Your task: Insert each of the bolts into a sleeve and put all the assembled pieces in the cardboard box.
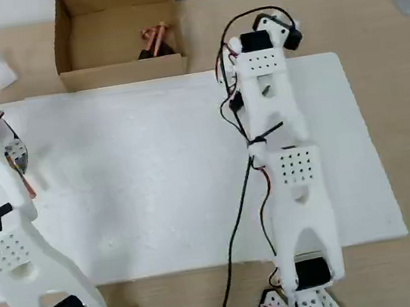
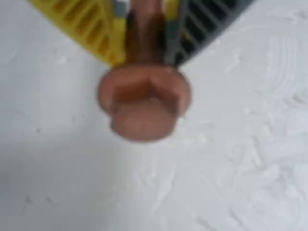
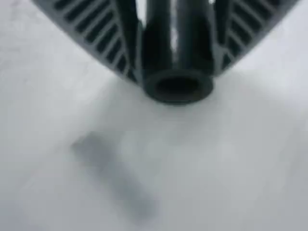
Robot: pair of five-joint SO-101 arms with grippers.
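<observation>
A pale wooden table (image 1: 403, 95) carries a white foam sheet (image 1: 156, 183) that spans most of the high view. At its left edge stands the left arm. The left gripper (image 2: 144, 53), with one yellow ribbed finger (image 2: 82, 24) and one dark one, is closed around the shank of a copper-coloured flanged bolt (image 2: 143, 103). The bolt's head points away from the jaws, just over the foam.

Beyond the sheet's far edge sits the open brown cardboard box (image 1: 64, 51), with a few copper-and-black assembled pieces (image 1: 155, 40) lying in its right corner.

Right of the box, the right arm stretches over the foam. The right gripper (image 3: 175, 72) clamps a black cylindrical sleeve (image 3: 178, 86), whose open bore faces away from the jaws, above the sheet.
</observation>
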